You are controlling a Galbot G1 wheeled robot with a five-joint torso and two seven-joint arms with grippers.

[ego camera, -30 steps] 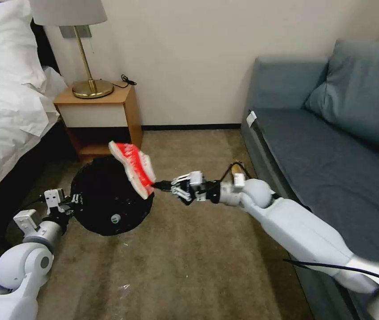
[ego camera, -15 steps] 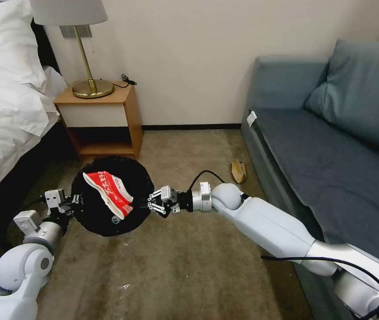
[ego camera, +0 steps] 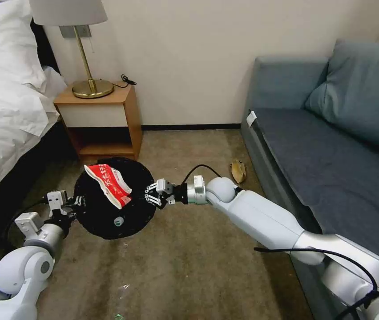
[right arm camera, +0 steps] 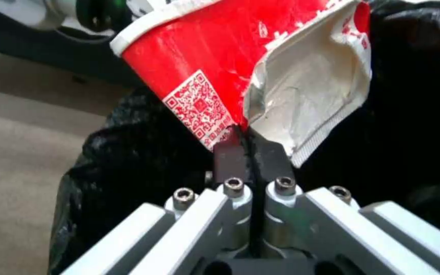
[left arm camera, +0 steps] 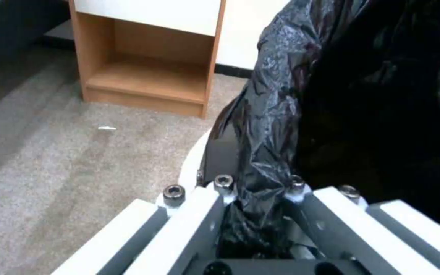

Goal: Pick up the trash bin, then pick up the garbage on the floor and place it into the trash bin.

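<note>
The trash bin [ego camera: 122, 209], white with a black bag liner [left arm camera: 291, 95] over its rim, hangs tilted just above the carpet. My left gripper [ego camera: 74, 202] is shut on the bin's near-left rim, and its fingers [left arm camera: 253, 187] pinch the liner and the white wall [left arm camera: 189, 168]. A red-and-white paper packet [ego camera: 108, 184] sits over the bin's open mouth. My right gripper [ego camera: 136, 200] is shut on one corner of the packet [right arm camera: 220, 76], fingertips [right arm camera: 248, 151] pressed together. A brown banana peel [ego camera: 238, 171] lies on the carpet by the sofa's front.
A wooden nightstand [ego camera: 102, 120] with a brass lamp [ego camera: 92, 88] stands behind the bin. The bed [ego camera: 7, 111] runs along the left and the grey-blue sofa [ego camera: 332, 146] along the right. Open carpet [ego camera: 185, 262] lies in front.
My right arm swung left and lower, carrying the packet from the bin's far-right rim to over its opening. The left gripper and the bin shifted only slightly.
</note>
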